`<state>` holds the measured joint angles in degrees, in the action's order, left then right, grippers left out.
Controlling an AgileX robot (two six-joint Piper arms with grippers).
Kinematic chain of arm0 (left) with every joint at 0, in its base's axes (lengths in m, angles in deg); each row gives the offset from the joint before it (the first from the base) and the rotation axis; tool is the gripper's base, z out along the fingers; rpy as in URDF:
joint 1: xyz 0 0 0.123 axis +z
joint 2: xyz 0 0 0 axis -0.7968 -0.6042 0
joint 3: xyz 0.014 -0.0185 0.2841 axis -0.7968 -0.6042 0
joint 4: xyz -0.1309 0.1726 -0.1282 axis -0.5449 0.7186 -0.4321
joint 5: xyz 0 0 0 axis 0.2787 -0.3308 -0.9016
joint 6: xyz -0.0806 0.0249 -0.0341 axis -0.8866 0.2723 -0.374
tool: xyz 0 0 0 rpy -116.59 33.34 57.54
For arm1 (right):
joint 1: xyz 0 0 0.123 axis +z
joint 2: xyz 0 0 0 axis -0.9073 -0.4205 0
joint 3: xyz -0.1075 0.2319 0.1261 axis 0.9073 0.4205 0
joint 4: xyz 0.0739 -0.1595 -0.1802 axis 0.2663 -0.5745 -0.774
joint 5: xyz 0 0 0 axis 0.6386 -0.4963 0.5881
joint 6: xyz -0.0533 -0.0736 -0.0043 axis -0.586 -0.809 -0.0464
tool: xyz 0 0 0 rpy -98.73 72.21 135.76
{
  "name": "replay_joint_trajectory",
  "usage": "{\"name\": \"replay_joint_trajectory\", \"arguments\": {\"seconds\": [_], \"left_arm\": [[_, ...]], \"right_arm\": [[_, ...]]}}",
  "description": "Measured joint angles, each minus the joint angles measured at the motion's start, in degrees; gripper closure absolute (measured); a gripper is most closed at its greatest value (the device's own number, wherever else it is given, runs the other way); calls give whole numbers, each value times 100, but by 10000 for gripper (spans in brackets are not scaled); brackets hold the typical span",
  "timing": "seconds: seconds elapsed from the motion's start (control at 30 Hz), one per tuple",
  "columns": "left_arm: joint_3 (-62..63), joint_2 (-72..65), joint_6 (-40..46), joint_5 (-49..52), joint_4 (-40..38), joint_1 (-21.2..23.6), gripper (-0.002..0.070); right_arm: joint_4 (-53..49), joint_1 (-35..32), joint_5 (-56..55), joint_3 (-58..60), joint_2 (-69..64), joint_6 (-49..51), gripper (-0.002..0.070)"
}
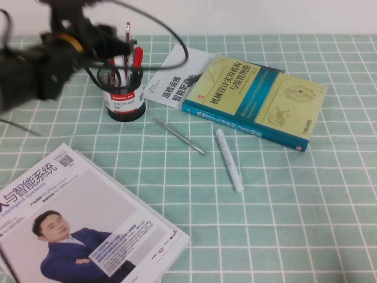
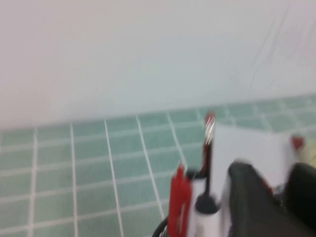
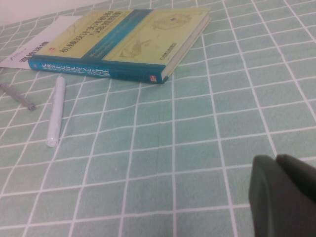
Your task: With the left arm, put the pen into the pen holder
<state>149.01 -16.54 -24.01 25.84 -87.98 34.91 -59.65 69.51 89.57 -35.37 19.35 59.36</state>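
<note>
The black mesh pen holder (image 1: 125,94) stands at the back left and holds several pens, among them a red one (image 1: 137,58) and a thin dark one (image 1: 127,34). My left gripper (image 1: 116,46) hovers right above the holder's rim. In the blurred left wrist view it (image 2: 281,180) is close beside a red pen (image 2: 179,200) and a white pen (image 2: 205,210). A grey pen (image 1: 179,137) and a white pen (image 1: 230,159) lie on the cloth in front of the book. My right gripper (image 3: 275,159) is shut and empty, low over the cloth; it is out of the high view.
A yellow and blue book (image 1: 259,100) lies at the back right, partly on a white booklet (image 1: 177,76). Magazines (image 1: 76,224) lie at the front left. A green checked cloth (image 1: 283,224) covers the table.
</note>
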Motion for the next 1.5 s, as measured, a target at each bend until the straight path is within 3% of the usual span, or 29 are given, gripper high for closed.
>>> {"name": "replay_joint_trajectory", "arguments": {"seconds": [0.1, 0.27, 0.73, 1.07, 1.27, 1.5], "left_arm": [[-203, 732, 0, 273, 0, 0, 625], [-1037, 2155, 61, 347, 0, 0, 669], [-4385, 5838, -203, 641, 0, 0, 675], [-5436, 6671, -347, 1113, 0, 0, 675], [-6066, 7223, -305, 698, 0, 0, 675], [-7066, 8925, -102, 466, -221, 627, 675]], "right_arm": [[0, 0, 0, 0, 0, 0, 696], [0, 0, 0, 0, 0, 0, 696], [0, 0, 0, 0, 0, 0, 696], [0, 0, 0, 0, 0, 0, 696], [0, 0, 0, 0, 0, 0, 696], [0, 0, 0, 0, 0, 0, 696]]}}
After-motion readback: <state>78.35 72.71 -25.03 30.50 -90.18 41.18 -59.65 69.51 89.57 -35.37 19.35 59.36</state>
